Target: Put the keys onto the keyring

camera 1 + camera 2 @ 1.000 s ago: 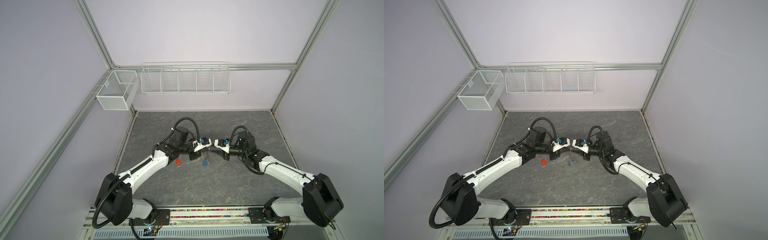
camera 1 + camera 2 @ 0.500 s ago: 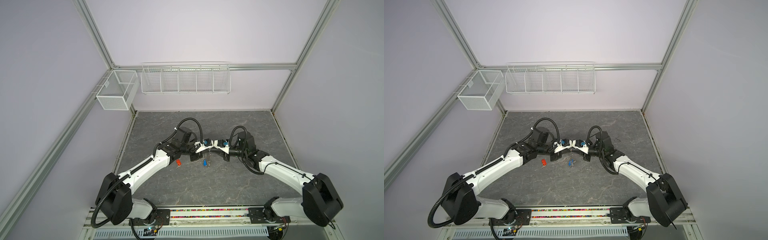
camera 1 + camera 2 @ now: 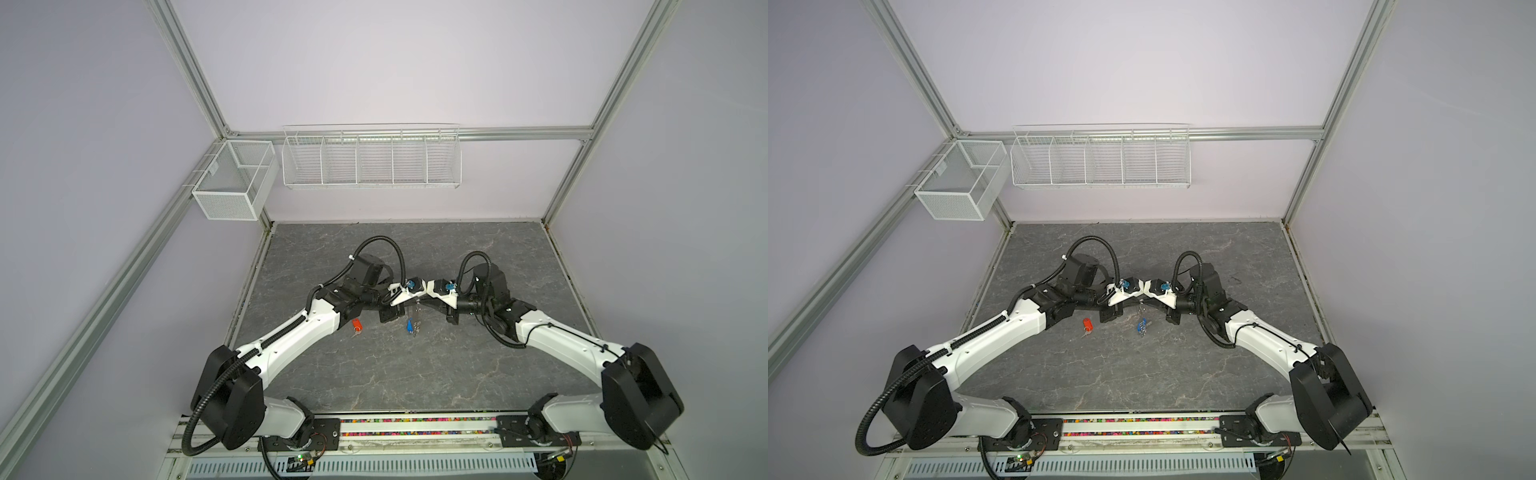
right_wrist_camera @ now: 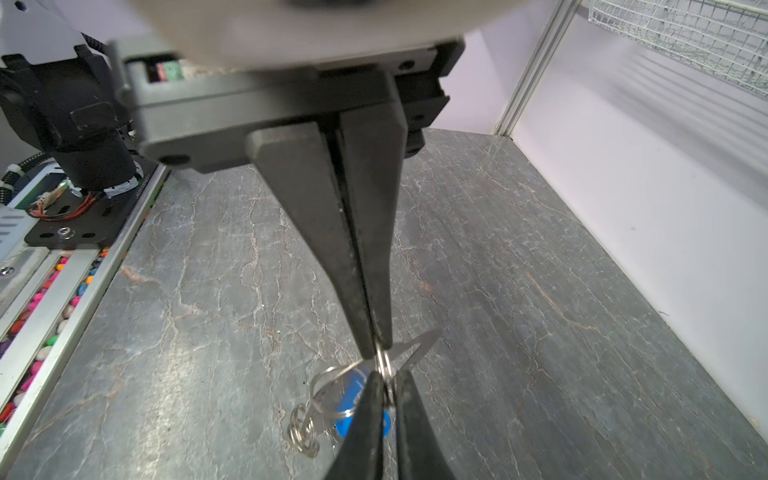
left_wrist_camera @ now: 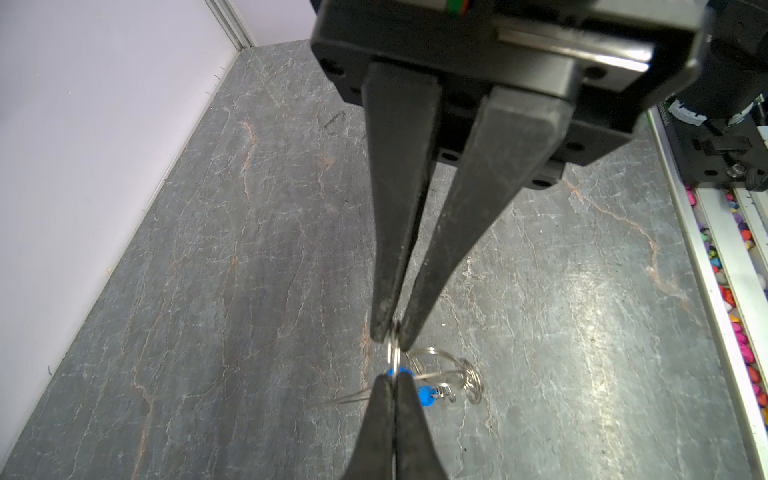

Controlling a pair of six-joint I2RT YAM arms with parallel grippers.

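1. Both arms bend at the elbow and reach inward until they meet tip to tip above the middle of the grey worktop (image 3: pixel 374 374). The left gripper (image 5: pixel 392 376) and the right gripper (image 5: pixel 392 334) face each other nose to nose.
2. The left fingers (image 5: pixel 380 419) are pressed fully together and pinch a silver ring of the keyring (image 5: pixel 394 353). The right fingers (image 5: pixel 478 216) taper to a narrow pinch on the same ring from the opposite side.
3. The keyring is held between the two tips, with a wire loop (image 5: pixel 436 353) and a cluster of small rings (image 5: pixel 471 382) trailing from it.
4. In both top views the blue-tagged key (image 3: pixel 409 324) shows just below the meeting point. The orange-red-tagged key (image 3: pixel 356 325) lies on the worktop near the left arm, apart from the keyring.
5. Compared with a second ago, the right gripper's fingers have narrowed. The right arm has barely shifted, and both keys sit where they were.
6. The fingers hide much of the blue tag in both wrist views. How that key joins the rings, and whether it touches the worktop, cannot be told.
7. A flat grey pointed piece (image 4: pixel 419 345) pokes out behind the tips, and what it belongs to is unclear. In the top views the rings are too small to make out.
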